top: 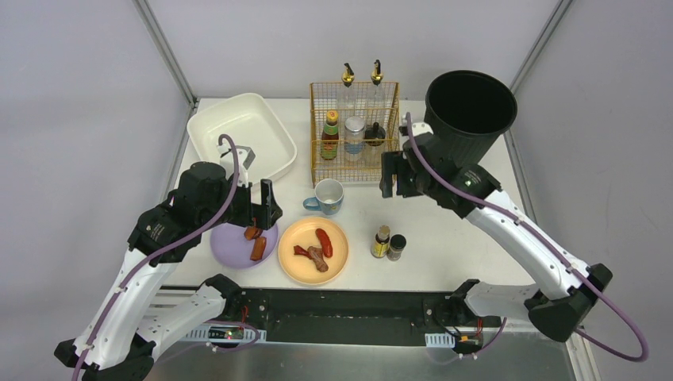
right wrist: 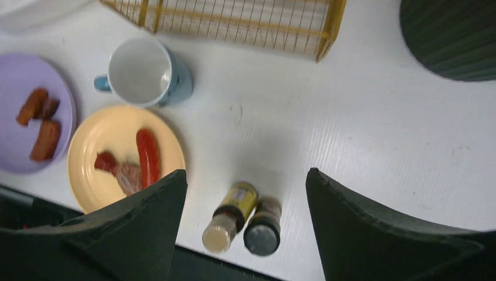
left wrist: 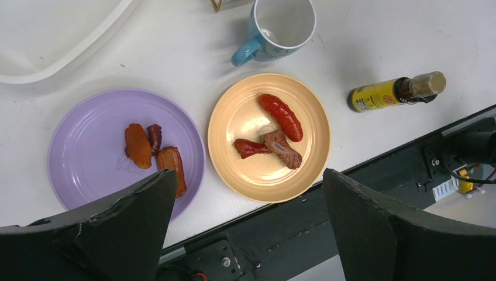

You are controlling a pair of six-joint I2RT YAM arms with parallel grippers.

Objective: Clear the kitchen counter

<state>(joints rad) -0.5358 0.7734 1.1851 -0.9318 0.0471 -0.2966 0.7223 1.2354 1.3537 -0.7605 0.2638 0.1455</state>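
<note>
The white kitchen counter [top: 452, 230] holds a purple plate [top: 228, 248] with brown food pieces, a yellow plate [top: 295, 266] with a red sausage and meat, a blue mug [top: 328, 195], a yellow-labelled bottle [top: 382, 241] and a dark-capped jar [top: 397, 247]. My left gripper [top: 266, 208] is open and empty, hovering over the purple plate's right rim [left wrist: 88, 146], beside the yellow plate [left wrist: 234, 117]. My right gripper [top: 394, 175] is open and empty, high above the bottle [right wrist: 234, 211] and the jar [right wrist: 262, 231].
A gold wire rack [top: 353, 159] with several bottles stands at the back centre. A white basin [top: 262, 135] sits at the back left. A black bin [top: 470, 103] stands at the back right, behind my right wrist. A black rail [left wrist: 281, 234] runs along the front edge.
</note>
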